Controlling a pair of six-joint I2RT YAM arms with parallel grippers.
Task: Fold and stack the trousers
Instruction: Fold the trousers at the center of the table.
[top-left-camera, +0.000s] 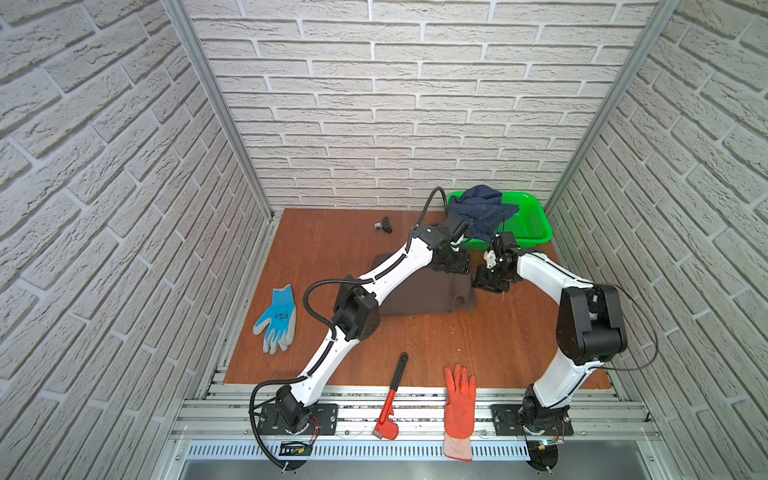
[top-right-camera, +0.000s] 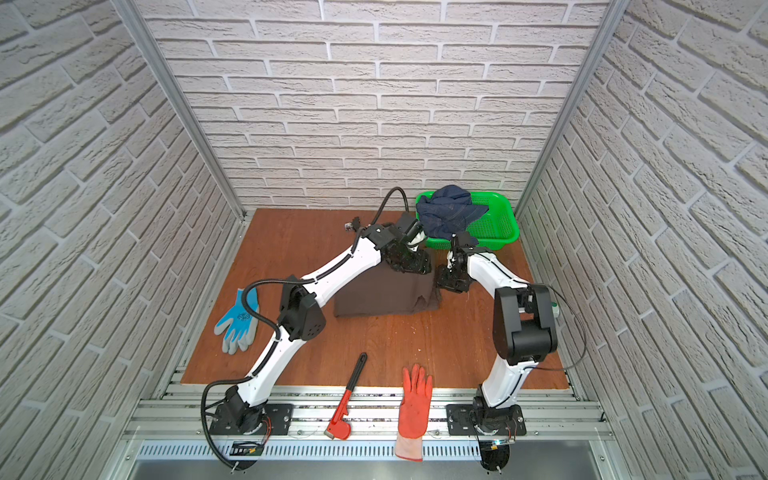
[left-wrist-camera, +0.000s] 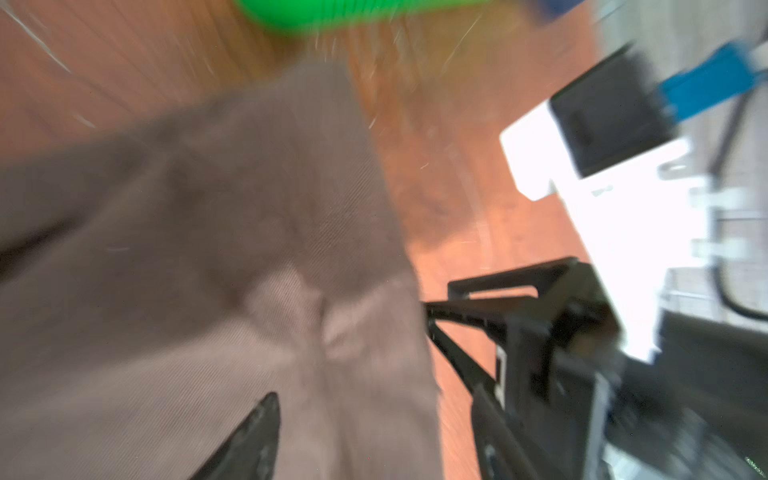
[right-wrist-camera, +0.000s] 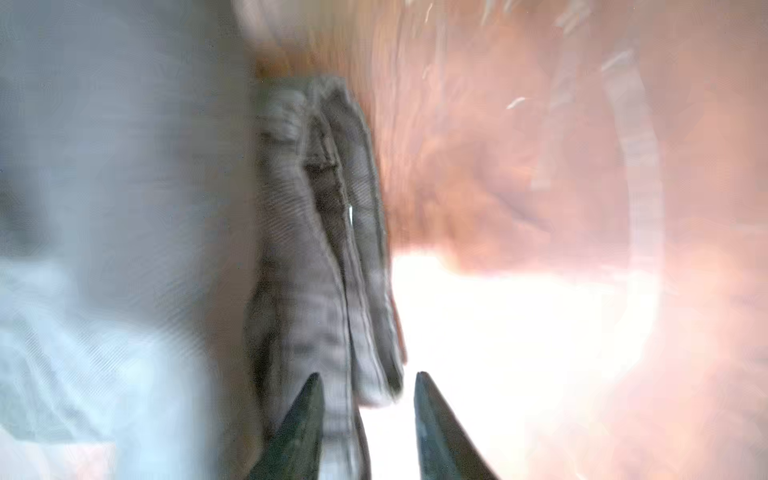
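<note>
Left hand (top-left-camera: 452, 266) hovers with jaws spread over the cloth, holding nothing. The right hand (right-wrist-camera: 368, 376) has its fingers parted and also grips nothing, with the folded edge just ahead of them. The thin dark brown trousers (top-left-camera: 415, 295) lie folded into a compact rectangle on the wooden bench (top-left-camera: 324, 249), around its middle, near the green plastic basket (top-left-camera: 536, 224). They look light, limp and apt to slide apart, so the best hold is probably through all layers at the thick folded edge, one hand near each end.
</note>
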